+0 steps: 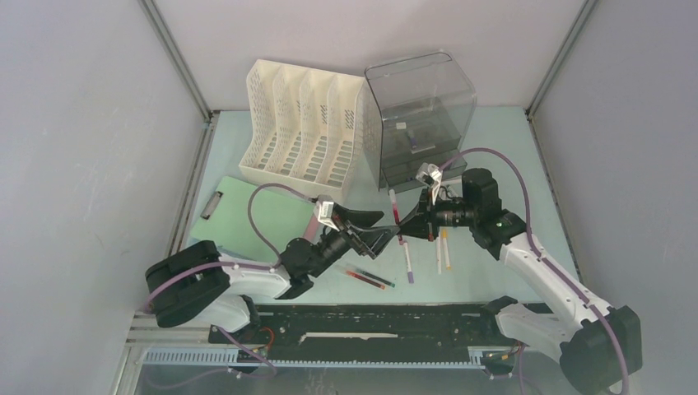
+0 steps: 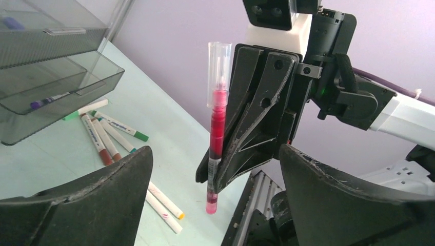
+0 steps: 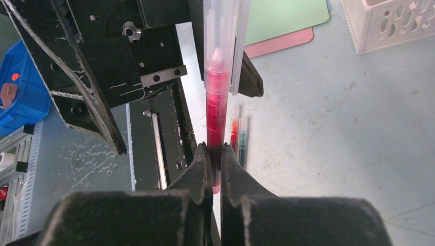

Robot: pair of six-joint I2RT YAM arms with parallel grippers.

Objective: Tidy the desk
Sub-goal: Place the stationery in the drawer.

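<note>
My right gripper (image 1: 410, 224) is shut on a red pen (image 1: 398, 216) with a clear cap. It holds the pen upright above the pale green desk (image 1: 502, 156). In the right wrist view the jaws (image 3: 215, 160) pinch the pen's lower barrel (image 3: 217, 102). My left gripper (image 1: 380, 235) is wide open and empty, facing the pen from the left. In the left wrist view its fingers (image 2: 128, 174) spread on both sides, and the pen (image 2: 217, 118) and right gripper (image 2: 219, 177) stand just ahead between them.
A grey drawer unit (image 1: 420, 115) with an open drawer (image 2: 61, 92) and a white file rack (image 1: 304, 123) stand at the back. A green clipboard (image 1: 263, 214) lies at the left. Loose pens lie on the desk (image 1: 370, 278), with others beside them (image 1: 409, 262) and markers near the drawer (image 2: 105, 136).
</note>
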